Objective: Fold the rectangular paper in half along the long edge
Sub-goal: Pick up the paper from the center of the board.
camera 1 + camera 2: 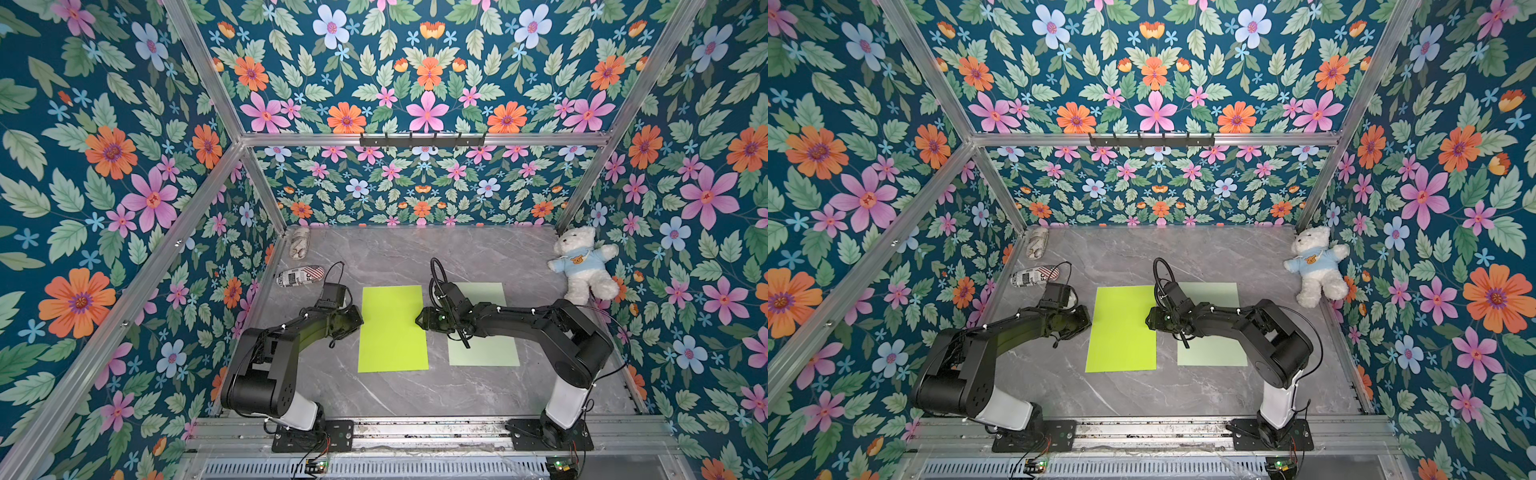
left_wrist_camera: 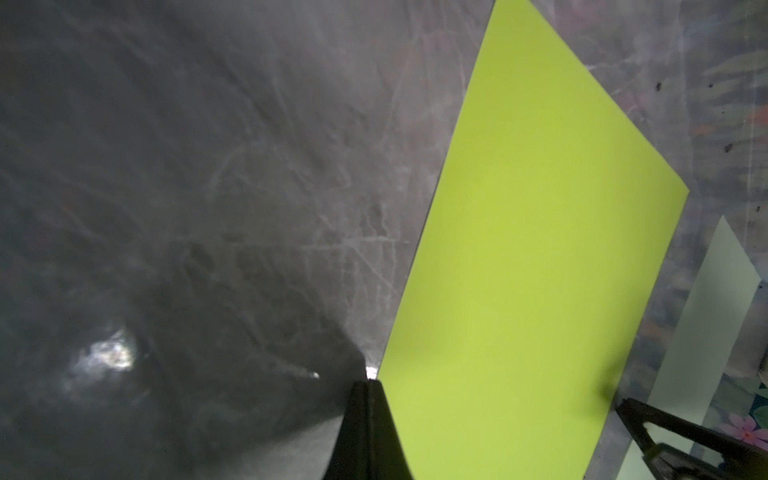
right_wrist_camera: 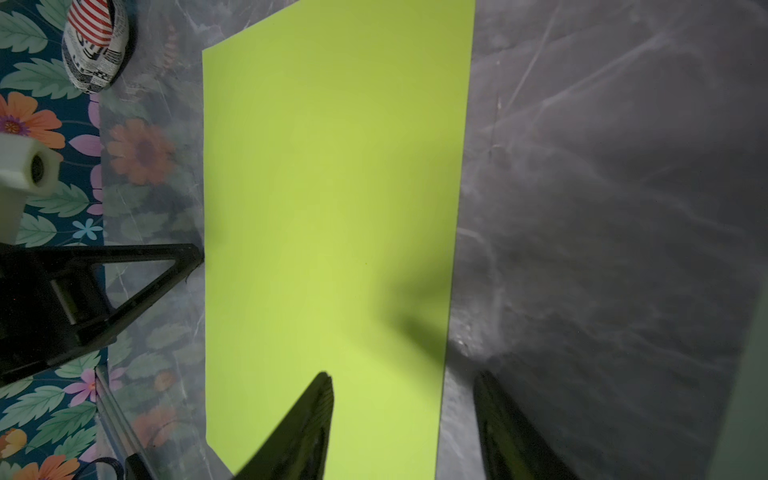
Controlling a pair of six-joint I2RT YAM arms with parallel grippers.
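Observation:
The rectangular paper [image 1: 392,328] [image 1: 1121,328] is lime green and lies flat on the grey marble table, long edges running front to back. My left gripper [image 1: 358,322] [image 2: 368,384] is shut, its tip low at the middle of the paper's left long edge, with nothing visibly between the fingers. My right gripper [image 1: 419,320] [image 3: 405,375] is open at the middle of the right long edge. One of its fingers hangs over the paper [image 3: 332,187], the other over bare table. The left gripper's tip [image 3: 195,253] shows at the opposite edge.
A pale green sheet [image 1: 484,328] lies right of the lime paper, partly under the right arm. A white teddy bear [image 1: 582,266] sits at the back right wall. A newsprint-patterned pouch [image 1: 300,275] and a wrapped bundle [image 1: 299,243] lie at the back left.

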